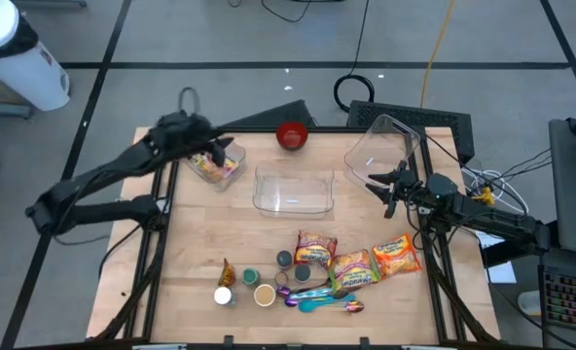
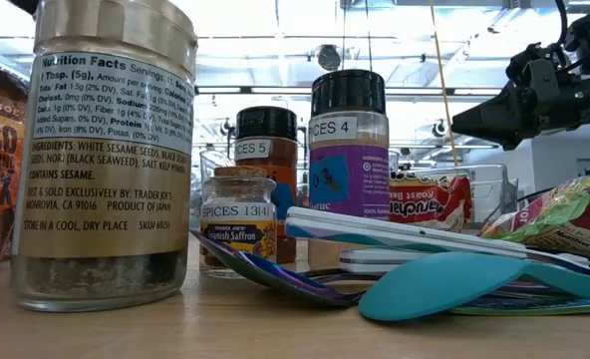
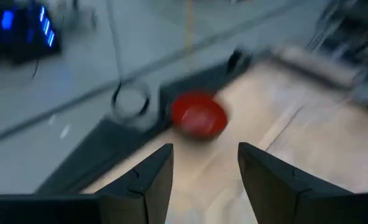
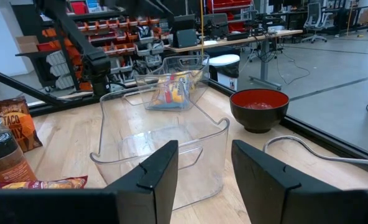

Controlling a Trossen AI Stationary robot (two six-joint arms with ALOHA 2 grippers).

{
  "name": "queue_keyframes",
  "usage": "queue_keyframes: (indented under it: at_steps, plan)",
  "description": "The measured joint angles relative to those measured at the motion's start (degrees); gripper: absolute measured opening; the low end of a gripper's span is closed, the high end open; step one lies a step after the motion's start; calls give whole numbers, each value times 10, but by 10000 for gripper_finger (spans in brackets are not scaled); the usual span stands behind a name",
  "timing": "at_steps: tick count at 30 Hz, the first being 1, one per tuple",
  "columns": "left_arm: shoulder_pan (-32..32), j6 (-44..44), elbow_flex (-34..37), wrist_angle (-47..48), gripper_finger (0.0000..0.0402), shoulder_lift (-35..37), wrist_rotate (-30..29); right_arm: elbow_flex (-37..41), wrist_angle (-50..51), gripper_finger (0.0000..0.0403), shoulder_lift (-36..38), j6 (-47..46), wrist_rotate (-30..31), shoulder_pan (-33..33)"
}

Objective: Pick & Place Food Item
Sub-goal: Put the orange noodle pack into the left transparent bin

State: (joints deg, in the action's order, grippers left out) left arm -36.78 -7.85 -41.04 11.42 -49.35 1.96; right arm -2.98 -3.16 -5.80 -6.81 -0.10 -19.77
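Over the small bin, left end effector hangs open, empty; right end effector open too. Risk: clipping the bin wall, tipping it.

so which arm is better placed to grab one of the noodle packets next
Right, probably. The right pincer hangs open at the table's right edge, not far from the noodle packets. The left pincer, also open, is over the small bin at the far left.
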Motion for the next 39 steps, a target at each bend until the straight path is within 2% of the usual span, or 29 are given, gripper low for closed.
queue_keyframes:
  at_steps: [6,11,14,17,20,27,29,32,33,34,37,39]
  plan:
    - [76,-8,39,-6,189,147,62,0,0,141,0,0,0,0]
    - [143,-4,66,-11,189,224,113,0,0,141,0,0,0,0]
    - [172,8,110,-58,189,270,125,0,0,141,0,0,0,0]
    - [188,-4,166,-121,189,315,101,0,0,141,0,0,0,0]
    - [190,-4,204,-143,189,347,63,0,-6,141,0,-16,0,0]
    - [190,2,213,-133,189,384,-66,0,-97,141,0,-175,0,0]
    - [190,-14,213,-131,189,385,-68,0,-121,141,0,-180,8,0]
    - [190,-7,213,-126,189,383,-33,0,-167,141,0,-177,46,0]
    - [190,5,213,-119,189,380,-23,0,-184,141,0,-176,43,0]
    - [190,24,213,-105,189,375,-18,0,-202,141,-2,-179,15,2]
    - [190,58,214,-83,189,359,-27,0,-273,141,-29,-203,-109,38]
    - [190,56,213,-93,189,348,-9,-10,-329,141,-59,-207,-122,83]
